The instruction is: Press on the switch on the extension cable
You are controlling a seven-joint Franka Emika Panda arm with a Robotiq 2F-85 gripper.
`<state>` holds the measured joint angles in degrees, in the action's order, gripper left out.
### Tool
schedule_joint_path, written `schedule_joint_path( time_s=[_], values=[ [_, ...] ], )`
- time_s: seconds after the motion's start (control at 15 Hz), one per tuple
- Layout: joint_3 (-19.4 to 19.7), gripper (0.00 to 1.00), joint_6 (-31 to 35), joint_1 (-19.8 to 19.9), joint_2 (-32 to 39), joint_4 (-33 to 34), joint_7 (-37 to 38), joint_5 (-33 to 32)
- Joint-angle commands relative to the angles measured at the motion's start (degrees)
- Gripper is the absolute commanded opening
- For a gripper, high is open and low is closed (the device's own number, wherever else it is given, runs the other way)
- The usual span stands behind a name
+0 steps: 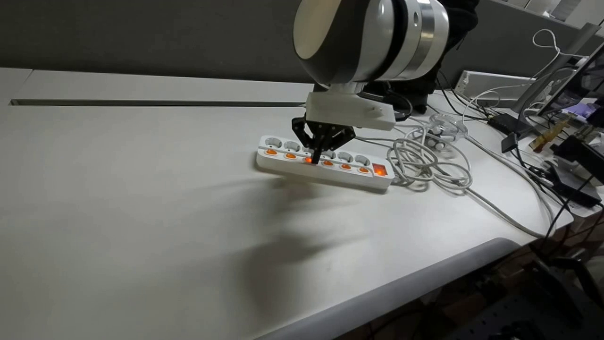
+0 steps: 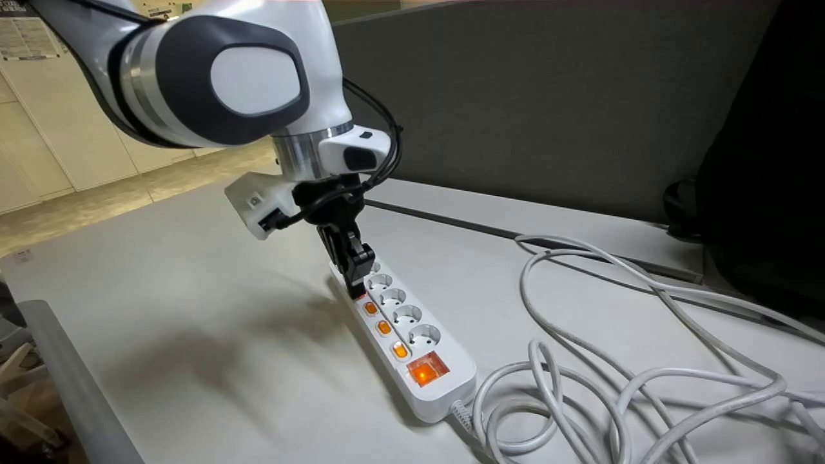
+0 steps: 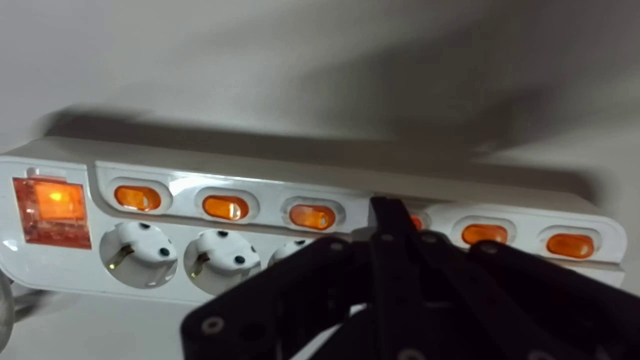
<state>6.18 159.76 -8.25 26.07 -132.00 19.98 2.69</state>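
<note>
As one extension cable (image 1: 325, 173) sits on the surface (image 1: 141, 212) in an exterior view, six small switches (image 1: 327, 163), one tool (image 1: 315, 162), fingers (image 1: 316, 153) together at third from left, one large lit switch (image 1: 380, 170) right, one cord tangle (image 1: 415, 164) beyond.

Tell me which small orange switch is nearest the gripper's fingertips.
The fourth small switch, counting from the big glowing switch. In the wrist view, the fingertips partly cover it, leaving the other five clear.
</note>
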Motion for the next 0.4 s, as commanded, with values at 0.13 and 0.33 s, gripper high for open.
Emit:
schedule_joint_path(
  time_s=[0.13, 0.33],
  values=[
    [-3.21, 0.0, -3.61, 4.19, 2.22, 2.01, -1.49, 5.38],
    [-3.95, 0.0, -5.21, 5.27, 2.32, 2.63, -1.49, 7.51]
  ],
)
